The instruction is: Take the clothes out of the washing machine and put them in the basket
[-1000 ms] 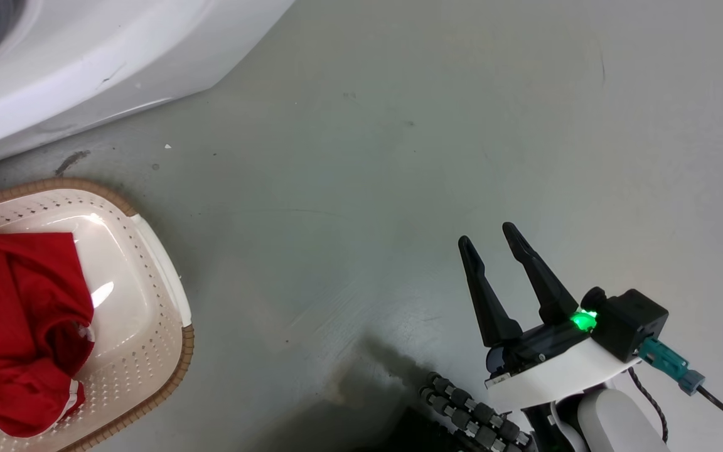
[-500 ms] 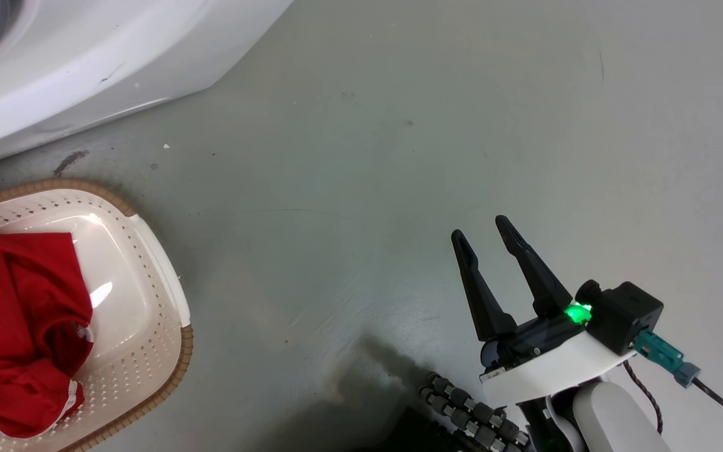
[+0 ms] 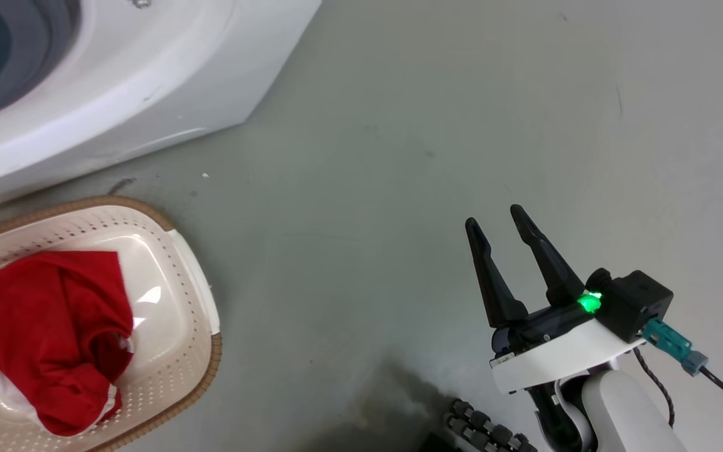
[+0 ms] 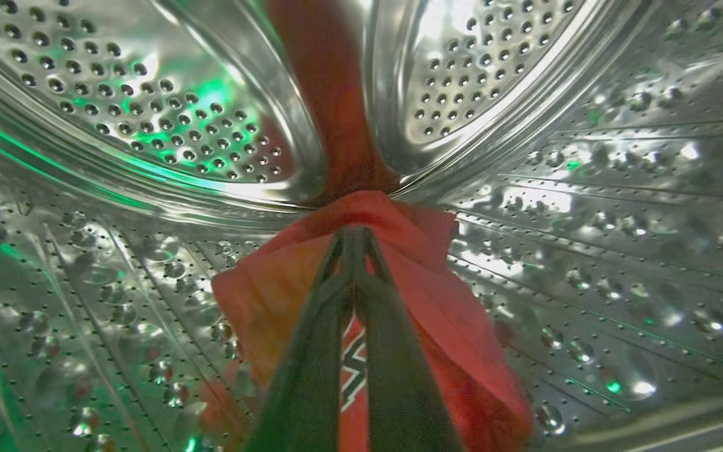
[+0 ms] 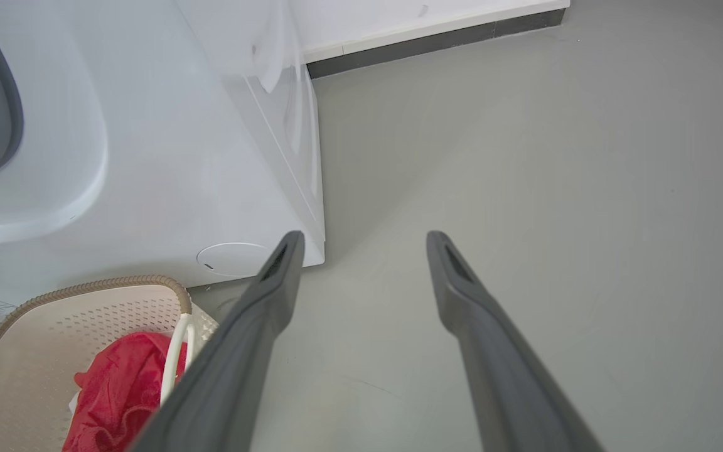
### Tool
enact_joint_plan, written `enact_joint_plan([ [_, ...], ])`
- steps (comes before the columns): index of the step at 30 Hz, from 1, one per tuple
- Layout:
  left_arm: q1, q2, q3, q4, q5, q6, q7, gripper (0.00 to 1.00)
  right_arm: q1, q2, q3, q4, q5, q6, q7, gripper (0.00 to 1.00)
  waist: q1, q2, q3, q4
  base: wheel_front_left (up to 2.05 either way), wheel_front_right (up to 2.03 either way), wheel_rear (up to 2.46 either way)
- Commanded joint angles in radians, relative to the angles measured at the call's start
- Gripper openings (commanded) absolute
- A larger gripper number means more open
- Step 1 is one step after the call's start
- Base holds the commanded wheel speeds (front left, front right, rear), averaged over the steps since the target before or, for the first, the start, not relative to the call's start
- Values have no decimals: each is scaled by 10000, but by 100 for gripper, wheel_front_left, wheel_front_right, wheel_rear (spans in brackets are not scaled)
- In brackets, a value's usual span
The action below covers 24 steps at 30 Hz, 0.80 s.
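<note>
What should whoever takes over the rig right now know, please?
Left gripper: inside the drum, fingers shut on the jersey.
Right gripper: open and empty, over the floor to the right of the basket.
Done: one red garment lies in the basket, which stands in front of the machine.
Left: draw the jersey out of the drum and drop it in the basket. Then check the drum; I cannot tell whether more lies behind the jersey.
</note>
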<state>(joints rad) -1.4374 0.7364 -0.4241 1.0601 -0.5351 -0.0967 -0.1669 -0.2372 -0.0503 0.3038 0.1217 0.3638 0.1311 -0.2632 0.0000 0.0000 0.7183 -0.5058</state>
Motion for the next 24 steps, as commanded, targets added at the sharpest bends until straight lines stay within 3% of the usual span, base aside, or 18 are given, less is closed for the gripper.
enact_joint_plan([
  [1,336,-108,57,67,-96,-4,-236,0,14,3,-69,37,-118,-7,-19,100,0,0,-328,227,0,0,0],
  [6,1596,-588,380,-66,-459,100,-902,0,213,1,-329,196,-352,-7,-19,100,0,0,-1070,620,0,0,0],
  [15,5602,-1366,2131,-3807,-340,1174,-981,0,736,0,-775,265,-958,-7,359,100,0,0,-2929,1336,0,0,0],
  [24,8738,-2123,2589,-6696,-2,2054,-982,0,1253,0,-1099,13,-1263,-7,864,100,0,0,-4231,1778,0,0,0],
])
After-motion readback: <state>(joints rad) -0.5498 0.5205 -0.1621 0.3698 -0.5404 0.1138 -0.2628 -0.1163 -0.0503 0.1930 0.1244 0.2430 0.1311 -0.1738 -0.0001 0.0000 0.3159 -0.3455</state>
